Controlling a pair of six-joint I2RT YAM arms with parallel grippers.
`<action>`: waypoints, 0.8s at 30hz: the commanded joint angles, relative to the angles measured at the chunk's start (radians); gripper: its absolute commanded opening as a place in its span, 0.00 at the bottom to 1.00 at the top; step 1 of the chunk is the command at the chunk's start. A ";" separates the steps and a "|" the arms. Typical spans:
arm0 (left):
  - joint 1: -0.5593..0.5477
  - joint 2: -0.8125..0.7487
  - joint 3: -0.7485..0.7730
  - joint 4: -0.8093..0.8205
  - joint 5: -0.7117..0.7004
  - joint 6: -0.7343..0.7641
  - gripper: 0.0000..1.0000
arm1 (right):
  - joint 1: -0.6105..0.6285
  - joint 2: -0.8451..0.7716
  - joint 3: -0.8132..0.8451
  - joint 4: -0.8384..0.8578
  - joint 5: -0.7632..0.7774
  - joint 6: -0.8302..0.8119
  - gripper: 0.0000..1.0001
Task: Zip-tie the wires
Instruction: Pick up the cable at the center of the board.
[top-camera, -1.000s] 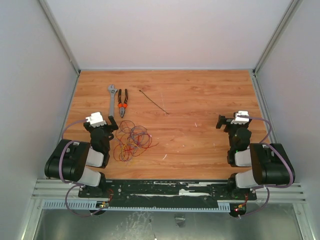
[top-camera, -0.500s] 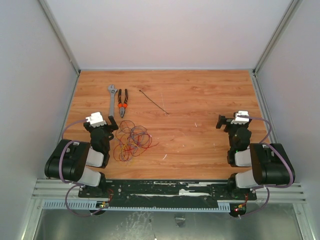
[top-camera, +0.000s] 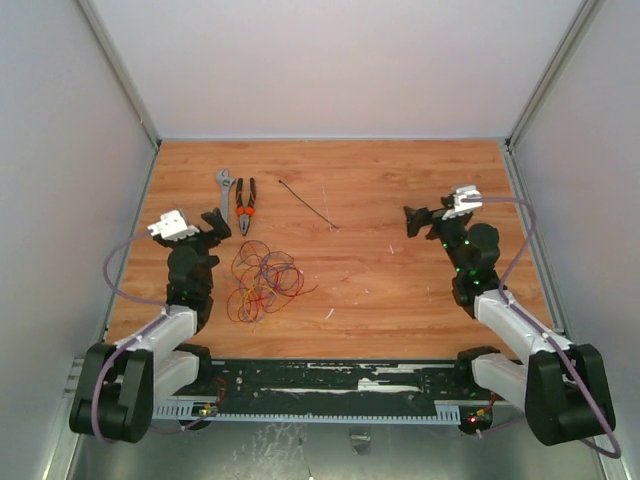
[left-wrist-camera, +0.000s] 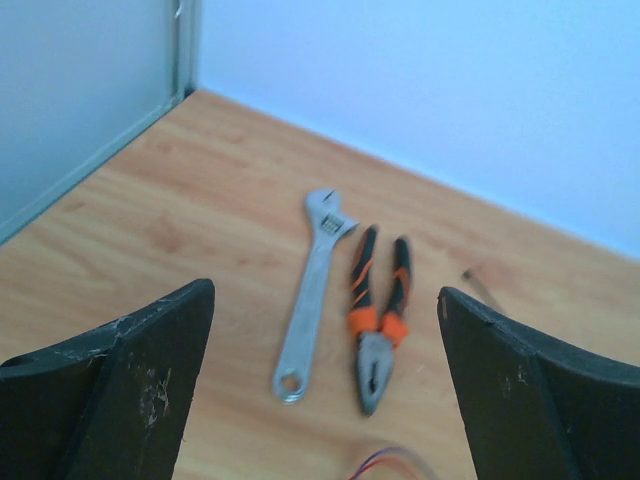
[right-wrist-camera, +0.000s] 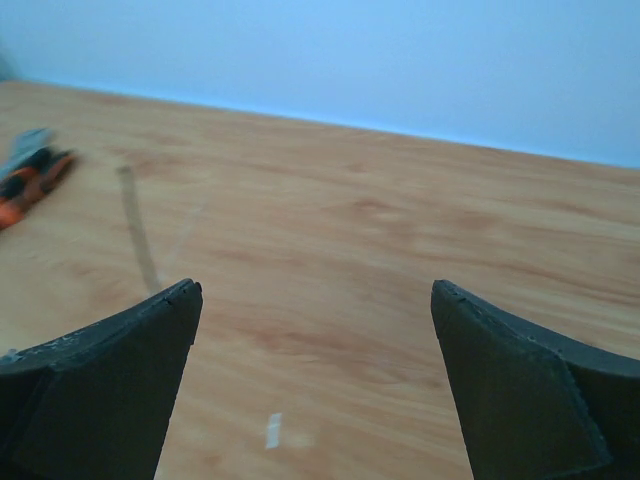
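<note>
You are holding both jaws wide open, empty, since the wires (top-camera: 262, 281) and zip tie (top-camera: 307, 205) are lying untouched.

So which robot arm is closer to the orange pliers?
Left. The left arm sits just left of the pliers; the right arm is far across the table on their right.

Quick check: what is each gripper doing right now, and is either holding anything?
Left gripper: open, holding nothing.
Right gripper: open, holding nothing.
</note>
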 joint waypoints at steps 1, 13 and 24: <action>0.004 -0.086 0.143 -0.303 0.018 -0.211 0.98 | 0.158 -0.031 0.045 -0.192 -0.079 0.063 0.99; 0.004 -0.155 0.532 -0.866 0.236 -0.362 0.98 | 0.747 0.302 0.188 -0.077 0.016 0.011 0.99; 0.005 -0.221 0.576 -0.943 0.240 -0.350 0.98 | 0.939 0.745 0.543 -0.156 -0.003 -0.112 0.99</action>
